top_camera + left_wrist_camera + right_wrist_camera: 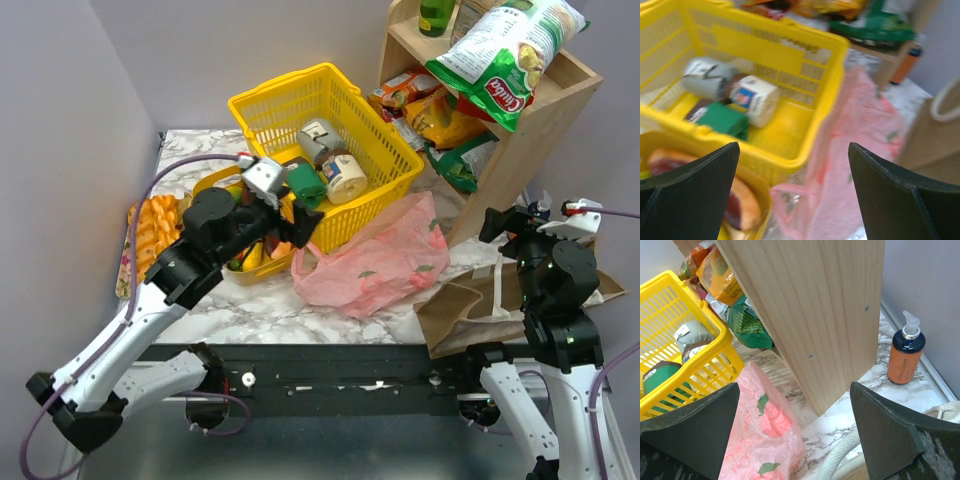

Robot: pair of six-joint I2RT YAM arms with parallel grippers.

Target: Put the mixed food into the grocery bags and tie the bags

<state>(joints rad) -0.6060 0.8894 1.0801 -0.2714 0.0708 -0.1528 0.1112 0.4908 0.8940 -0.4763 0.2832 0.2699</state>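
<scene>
The pink grocery bag (375,262) lies crumpled on the marble table, in front of the yellow basket. A brown paper bag (470,310) with a white handle (850,460) lies flat to its right. The green-and-white crisp packet (505,55) rests on top of the wooden shelf. Toy food (740,200) sits in a yellow oval tub (222,185). My left gripper (792,150) hovers open over the tub's edge and the pink bag's handle (785,200), holding nothing. My right gripper (794,387) is open above the paper bag, near the shelf's side.
A yellow mesh basket (283,85) holds tins (345,178) and a green box (725,120). A braided bread loaf (155,230) lies at the left edge. The wooden shelf (520,150) holds snack packets. An orange pump bottle (905,357) stands by the right wall.
</scene>
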